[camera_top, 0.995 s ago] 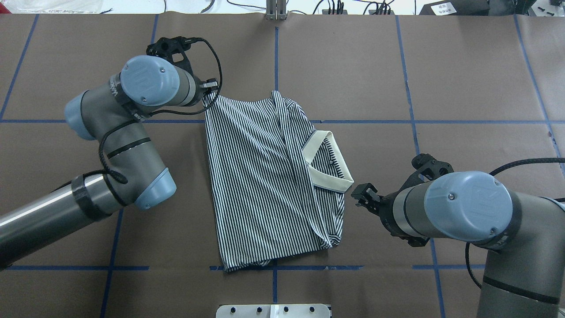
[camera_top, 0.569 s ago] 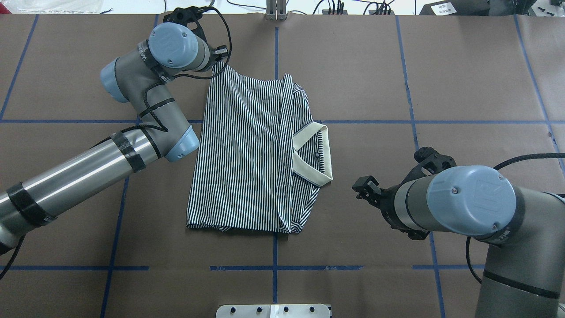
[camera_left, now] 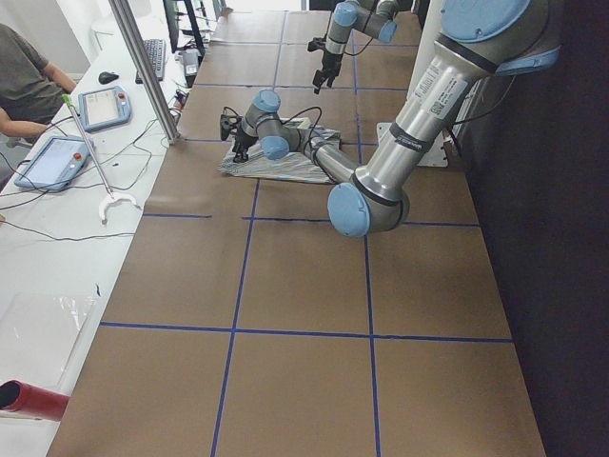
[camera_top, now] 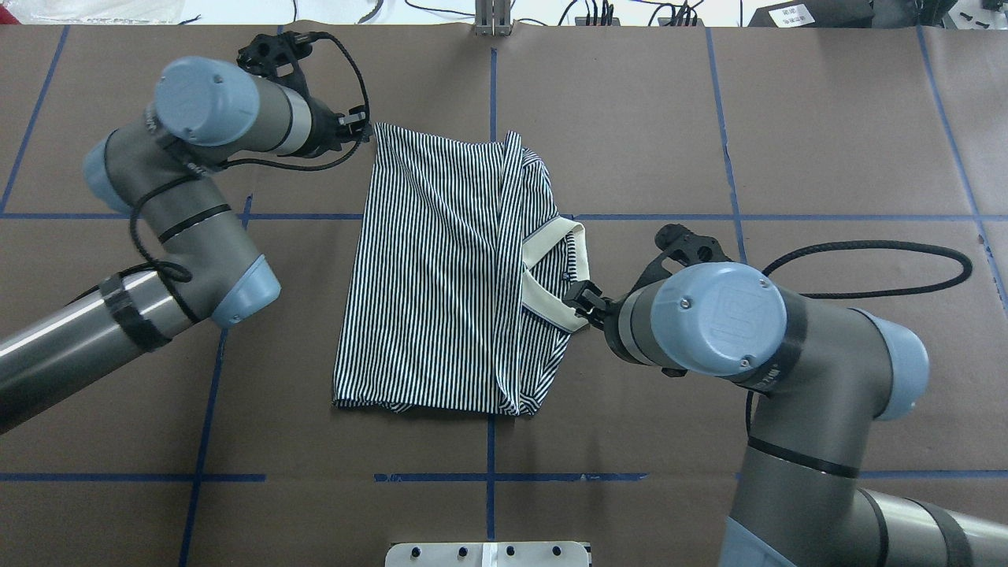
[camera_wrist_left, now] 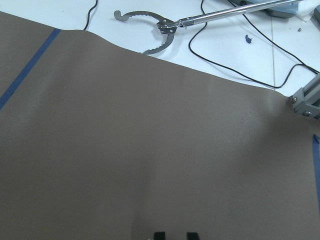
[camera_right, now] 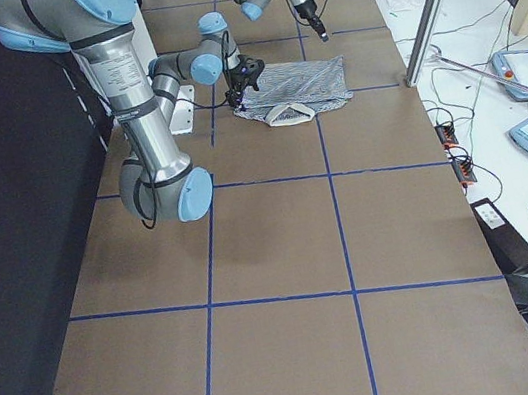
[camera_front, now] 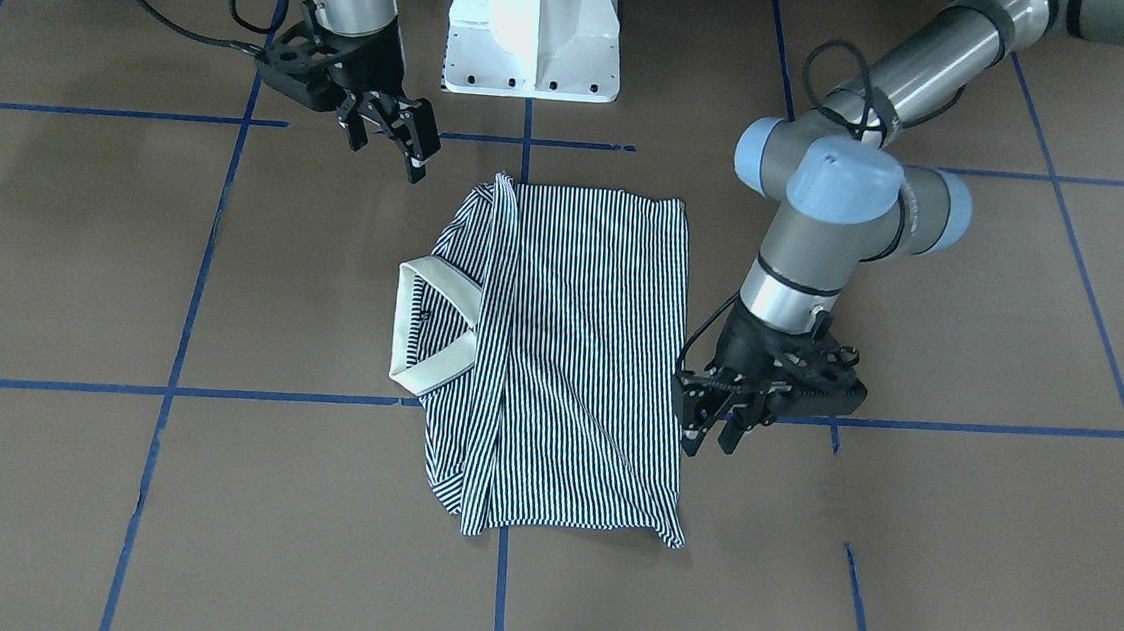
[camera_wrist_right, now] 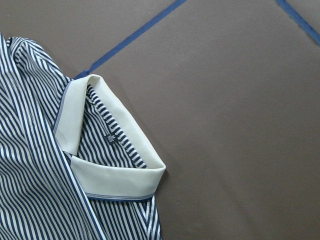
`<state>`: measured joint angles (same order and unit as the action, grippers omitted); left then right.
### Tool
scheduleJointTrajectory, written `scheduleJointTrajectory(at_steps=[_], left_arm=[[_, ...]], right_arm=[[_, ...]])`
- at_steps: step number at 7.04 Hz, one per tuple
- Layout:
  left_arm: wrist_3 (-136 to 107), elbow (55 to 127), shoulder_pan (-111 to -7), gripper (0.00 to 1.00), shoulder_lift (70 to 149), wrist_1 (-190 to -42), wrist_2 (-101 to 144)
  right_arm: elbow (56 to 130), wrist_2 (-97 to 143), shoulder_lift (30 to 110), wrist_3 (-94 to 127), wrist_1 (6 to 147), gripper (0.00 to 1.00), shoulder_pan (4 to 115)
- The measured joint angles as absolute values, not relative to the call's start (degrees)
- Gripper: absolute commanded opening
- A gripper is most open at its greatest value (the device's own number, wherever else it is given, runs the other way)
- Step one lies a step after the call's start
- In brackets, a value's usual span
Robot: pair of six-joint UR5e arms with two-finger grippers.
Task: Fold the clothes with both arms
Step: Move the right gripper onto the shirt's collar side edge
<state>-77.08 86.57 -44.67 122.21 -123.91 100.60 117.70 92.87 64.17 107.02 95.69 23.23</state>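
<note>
The striped polo shirt (camera_top: 441,268) lies folded lengthwise on the brown table, with its cream collar (camera_top: 555,276) on its right edge. My left gripper (camera_top: 358,130) is open and empty, just left of the shirt's far left corner. In the left wrist view its fingertips (camera_wrist_left: 159,235) stand apart with only bare table between them. In the front view my left gripper (camera_front: 710,436) hangs beside the shirt's (camera_front: 569,356) edge. My right gripper (camera_top: 581,298) is open and hovers by the collar, which shows in the left half of the right wrist view (camera_wrist_right: 120,180). It touches nothing.
The white pedestal base (camera_front: 534,32) stands at the table's near side and a metal plate (camera_top: 488,554) sits at its edge. Blue tape lines (camera_top: 197,477) cross the table. Beyond the far edge lie cables and a grabber tool (camera_wrist_left: 150,30).
The left gripper dragged the shirt's far corner away from the robot, then let it go and drew back to the left. The right gripper moved left, up to the collar.
</note>
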Motion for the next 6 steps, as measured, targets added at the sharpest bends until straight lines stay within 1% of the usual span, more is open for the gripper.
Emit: scheduleJointTrajectory(at_steps=[1, 2, 4, 6], left_arm=[[-77.3, 93.0, -44.7, 0.54, 117.7, -123.7, 102.6], [-77.4, 96.0, -44.7, 0.54, 115.5, -123.6, 103.9], [-77.4, 97.5, -44.6, 0.54, 114.0, -123.6, 104.7], [-77.5, 97.5, -44.5, 0.55, 113.5, -123.6, 104.8]], right_arm=[[114.3, 93.0, 61.4, 100.8, 95.7, 1.0, 23.3], [110.6, 93.7, 58.6, 93.5, 95.7, 1.0, 23.3], [103.7, 99.5, 54.0, 77.7, 95.7, 1.0, 23.2], [97.1, 105.3, 49.0, 70.1, 96.0, 1.0, 23.1]])
